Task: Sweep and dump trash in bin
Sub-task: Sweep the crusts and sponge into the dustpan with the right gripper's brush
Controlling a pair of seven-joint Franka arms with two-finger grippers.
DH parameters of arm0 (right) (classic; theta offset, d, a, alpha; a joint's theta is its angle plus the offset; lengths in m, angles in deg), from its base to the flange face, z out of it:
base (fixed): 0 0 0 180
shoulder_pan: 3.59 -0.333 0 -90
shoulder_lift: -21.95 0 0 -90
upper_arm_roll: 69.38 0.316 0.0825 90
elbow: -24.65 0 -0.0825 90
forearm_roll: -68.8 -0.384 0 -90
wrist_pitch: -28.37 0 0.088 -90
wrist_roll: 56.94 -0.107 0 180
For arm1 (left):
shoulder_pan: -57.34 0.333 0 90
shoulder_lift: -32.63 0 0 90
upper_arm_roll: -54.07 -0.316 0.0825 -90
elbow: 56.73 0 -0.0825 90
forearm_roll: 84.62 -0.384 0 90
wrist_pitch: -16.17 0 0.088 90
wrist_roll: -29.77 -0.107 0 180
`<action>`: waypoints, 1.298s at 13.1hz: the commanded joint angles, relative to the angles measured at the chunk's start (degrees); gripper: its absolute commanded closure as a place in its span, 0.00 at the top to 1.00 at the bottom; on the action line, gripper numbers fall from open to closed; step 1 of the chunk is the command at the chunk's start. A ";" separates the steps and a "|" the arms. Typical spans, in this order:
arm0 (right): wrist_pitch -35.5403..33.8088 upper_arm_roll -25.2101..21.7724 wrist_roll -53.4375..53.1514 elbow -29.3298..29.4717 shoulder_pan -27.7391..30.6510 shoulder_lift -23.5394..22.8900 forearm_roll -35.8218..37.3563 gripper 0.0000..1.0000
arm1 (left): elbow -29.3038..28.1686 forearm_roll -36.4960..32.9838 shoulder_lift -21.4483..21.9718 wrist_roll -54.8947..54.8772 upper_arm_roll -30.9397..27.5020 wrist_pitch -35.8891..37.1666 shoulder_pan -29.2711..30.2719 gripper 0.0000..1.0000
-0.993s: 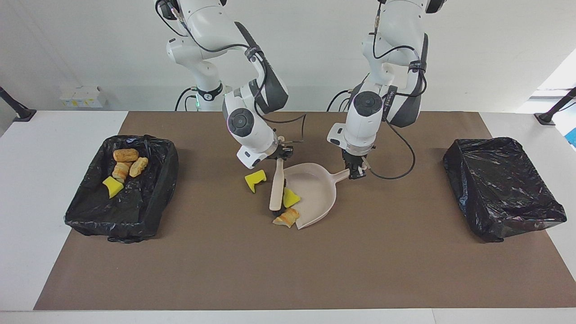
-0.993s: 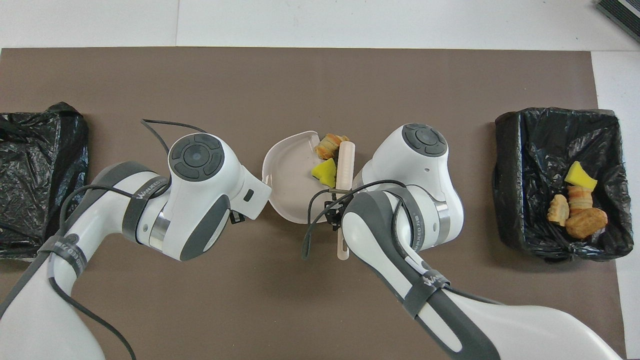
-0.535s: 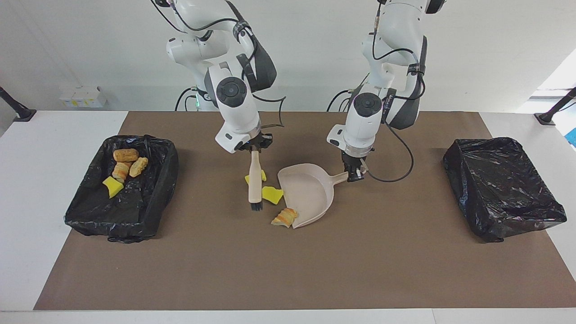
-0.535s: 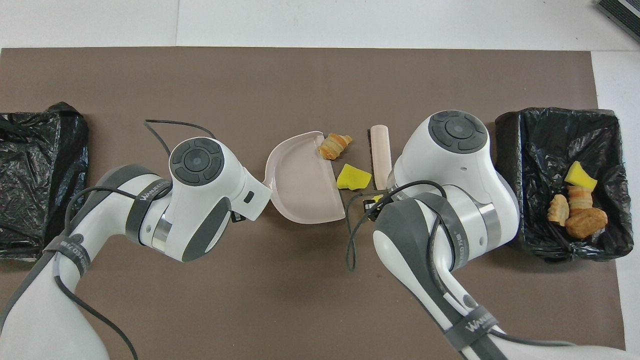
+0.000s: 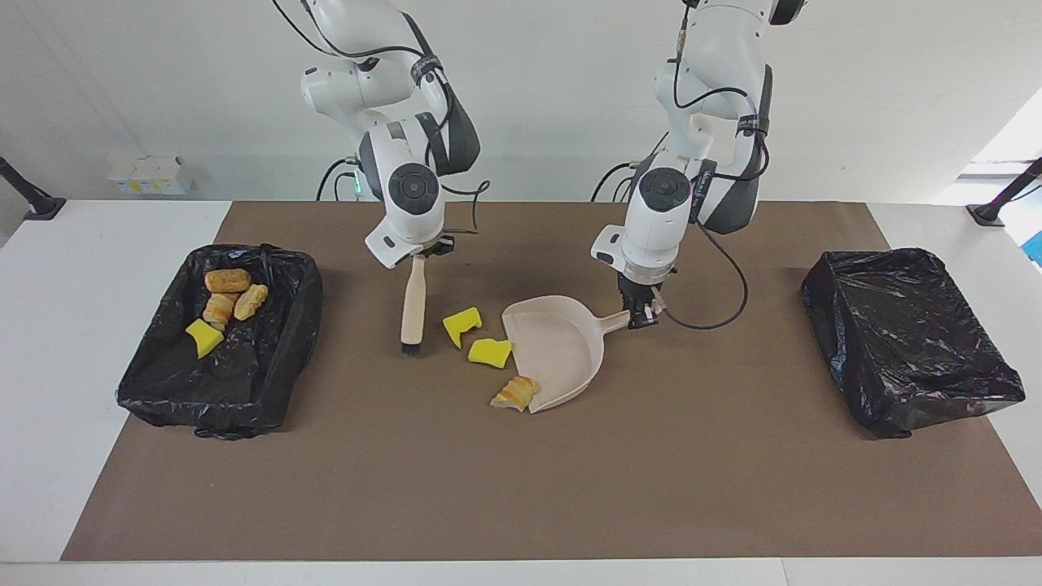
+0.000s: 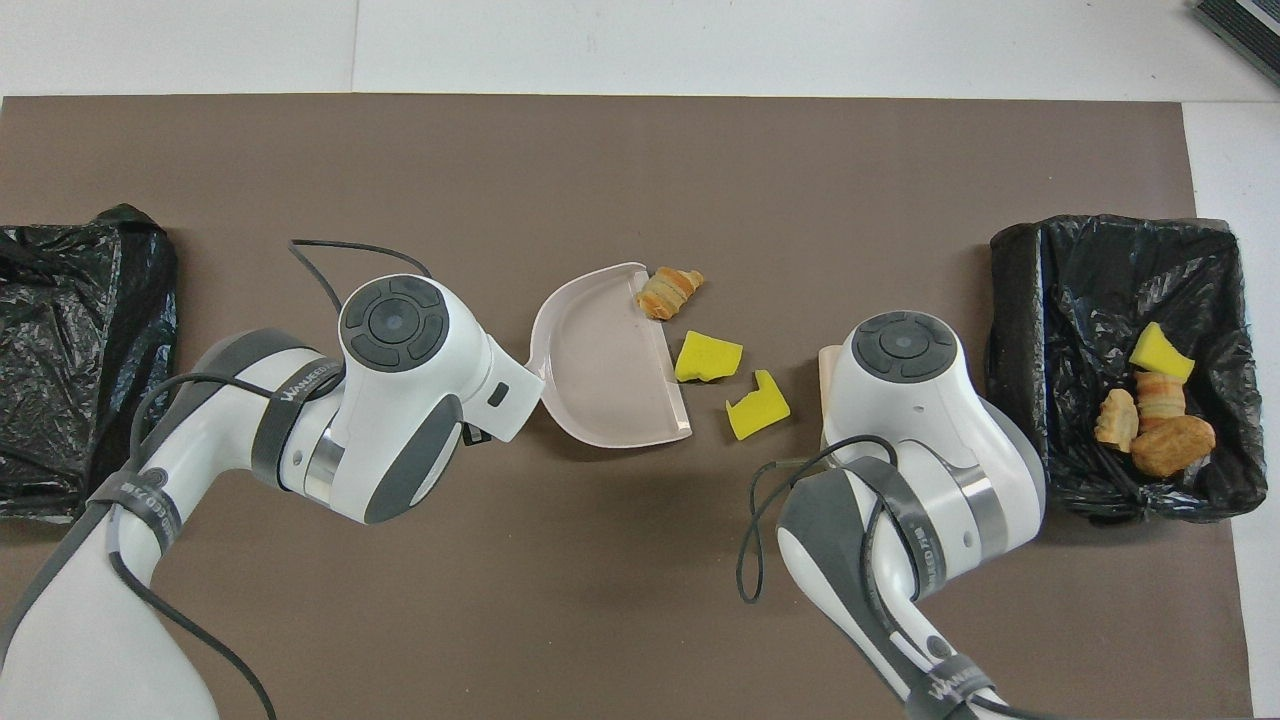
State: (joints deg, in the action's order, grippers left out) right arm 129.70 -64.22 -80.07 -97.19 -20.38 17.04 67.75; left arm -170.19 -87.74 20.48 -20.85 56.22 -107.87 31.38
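I see my left gripper (image 5: 642, 313) clamped on the dustpan (image 5: 558, 350) handle – right gripper (image 5: 423, 251) clamped on the brush (image 5: 412, 311), three scraps (image 5: 489, 352) nearby.

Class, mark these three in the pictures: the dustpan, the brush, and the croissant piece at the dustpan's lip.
dustpan (image 5: 562, 350): facing view, bare floor of the pan.
brush (image 5: 413, 305): facing view, middle of the pale handle.
croissant piece (image 6: 668, 291): overhead view, centre of the golden crust.
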 commanded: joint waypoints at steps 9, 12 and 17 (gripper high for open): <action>20.05 0.46 8.28 3.43 -9.04 -4.40 -33.04 0.00 | -2.46 -0.83 0.82 -0.53 -0.30 -0.77 -1.64 0.00; 14.28 0.11 6.78 5.81 -8.97 -3.09 -23.51 0.00 | -2.46 -0.83 0.82 -0.44 -0.30 -0.59 -1.65 0.00; 5.13 0.02 12.81 12.57 -5.64 -4.66 -0.21 0.00 | -2.11 -0.66 0.73 5.96 -0.30 0.11 -1.56 0.00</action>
State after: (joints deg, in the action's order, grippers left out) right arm 137.97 -64.53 -71.85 -87.76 -28.65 13.80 61.91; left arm -170.45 -87.89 20.52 -18.77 56.31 -107.68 30.69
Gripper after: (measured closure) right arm 0.740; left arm 0.683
